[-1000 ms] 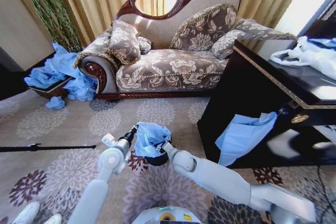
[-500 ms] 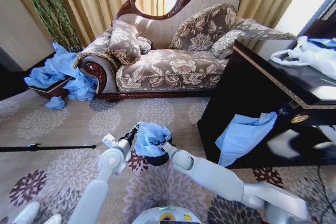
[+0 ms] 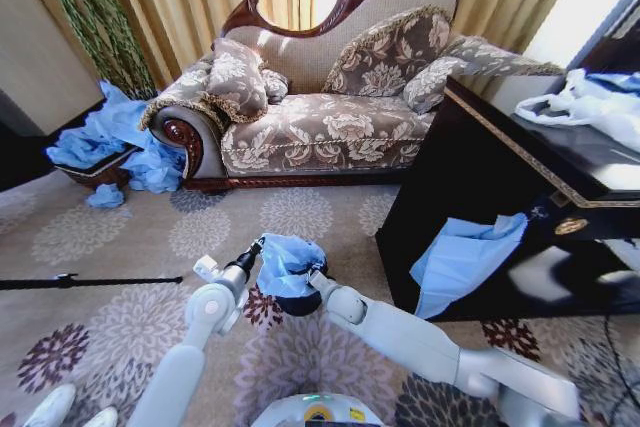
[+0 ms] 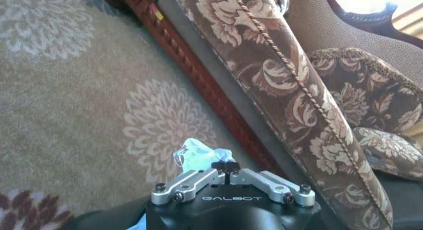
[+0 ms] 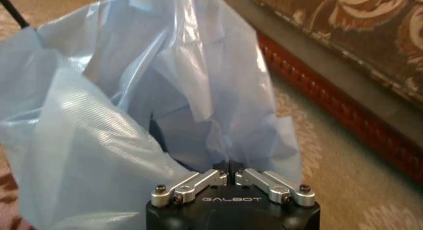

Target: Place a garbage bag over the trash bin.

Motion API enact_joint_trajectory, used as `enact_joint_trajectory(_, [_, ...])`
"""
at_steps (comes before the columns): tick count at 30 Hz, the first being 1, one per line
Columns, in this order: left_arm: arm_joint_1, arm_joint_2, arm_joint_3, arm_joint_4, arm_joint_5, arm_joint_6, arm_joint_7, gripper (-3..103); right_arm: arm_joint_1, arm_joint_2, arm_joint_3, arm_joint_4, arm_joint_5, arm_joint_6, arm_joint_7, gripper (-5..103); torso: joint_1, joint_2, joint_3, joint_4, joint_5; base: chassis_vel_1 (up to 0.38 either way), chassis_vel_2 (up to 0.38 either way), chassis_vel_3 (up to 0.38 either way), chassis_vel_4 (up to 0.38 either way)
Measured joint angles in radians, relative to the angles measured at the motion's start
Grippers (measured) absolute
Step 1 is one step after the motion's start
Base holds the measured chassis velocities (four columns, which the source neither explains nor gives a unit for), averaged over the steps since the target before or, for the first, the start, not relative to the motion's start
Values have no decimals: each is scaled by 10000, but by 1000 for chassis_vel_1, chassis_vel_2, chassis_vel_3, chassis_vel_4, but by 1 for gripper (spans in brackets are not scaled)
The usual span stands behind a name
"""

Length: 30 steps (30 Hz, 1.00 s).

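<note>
trash bin [image 3: 297,303] on carpet in front of sofa [image 3: 320,127], mostly hidden; garbage bag [image 3: 287,262] bunched over its top; left gripper [image 4: 225,166] pressed together pinching bag edge on bin's left; right gripper [image 5: 229,166] pinching bag on bin's right

Head view: high, facing forward and down over carpet [image 3: 130,237] toward sofa [image 3: 320,127].
Wrist views: close, low, both share carpet and sofa base.

light-blue garbage bag [image 3: 287,259], black trash bin [image 3: 298,302], floral sofa [image 3: 320,127]
</note>
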Motion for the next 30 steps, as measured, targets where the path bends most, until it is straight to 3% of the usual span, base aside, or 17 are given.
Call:
enact_joint_trajectory(21, [232, -55, -53, -215, -9, -18, 39, 0, 68, -355, 463, 1366, -16, -415, 975, 0, 0, 0, 0, 1, 0, 0, 0, 0, 0])
enact_joint_trajectory(25, [264, -55, -85, -215, 14, -23, 61, 0, -9, -434, 442, 1880, 1041, -867, 1261, 0, 0, 0, 0, 0, 0, 0, 0, 0, 0])
enact_joint_trajectory(27, [250, -44, -87, -215, 17, -28, 66, 0, -214, -349, 447, 2288, 2593, -1228, 1779, -2, 0, 0, 0, 0, 0, 0, 0, 0, 0])
enact_joint_trajectory(28, [250, -44, -87, -215, 17, -28, 66, 0, -214, -349, 447, 2288, 2593, -1228, 1779, -2, 0, 0, 0, 0, 0, 0, 0, 0, 0])
enact_joint_trajectory(30, [194, -34, -75, -183, 16, -31, 69, 0, -406, -136, 561, 2499, 4272, -1301, 2393, 8, 0, 0, 0, 0, 0, 0, 0, 0, 0])
